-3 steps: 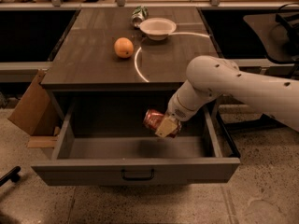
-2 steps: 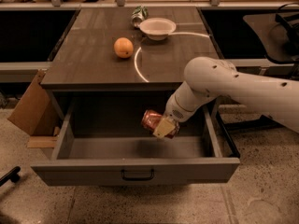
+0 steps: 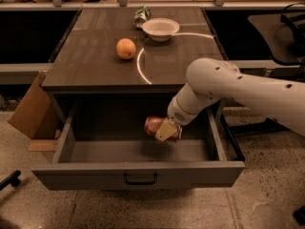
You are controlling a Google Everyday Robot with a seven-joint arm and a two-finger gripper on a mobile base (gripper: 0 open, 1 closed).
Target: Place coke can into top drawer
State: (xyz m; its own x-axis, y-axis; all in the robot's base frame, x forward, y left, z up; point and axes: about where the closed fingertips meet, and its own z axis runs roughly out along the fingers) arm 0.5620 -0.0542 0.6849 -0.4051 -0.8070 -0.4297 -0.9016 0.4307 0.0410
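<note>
The top drawer (image 3: 138, 173) is pulled open, grey, with a dark handle at the front centre. My gripper (image 3: 164, 130) is inside the drawer's opening, right of centre, opening to let go of the coke can (image 3: 154, 126). The red can lies on its side between the opening fingers. The white arm reaches in from the right.
On the cabinet top sit an orange (image 3: 126, 48), a white bowl (image 3: 160, 28) and a green-and-silver can (image 3: 141, 14) behind it. A cardboard box (image 3: 31, 109) leans at the left of the cabinet. A dark table (image 3: 276, 30) stands at the right.
The gripper with the coke can has shifted slightly left inside the drawer. The gripper has opened, and a dark object has come into view at the bottom right corner. Nothing else moved.
</note>
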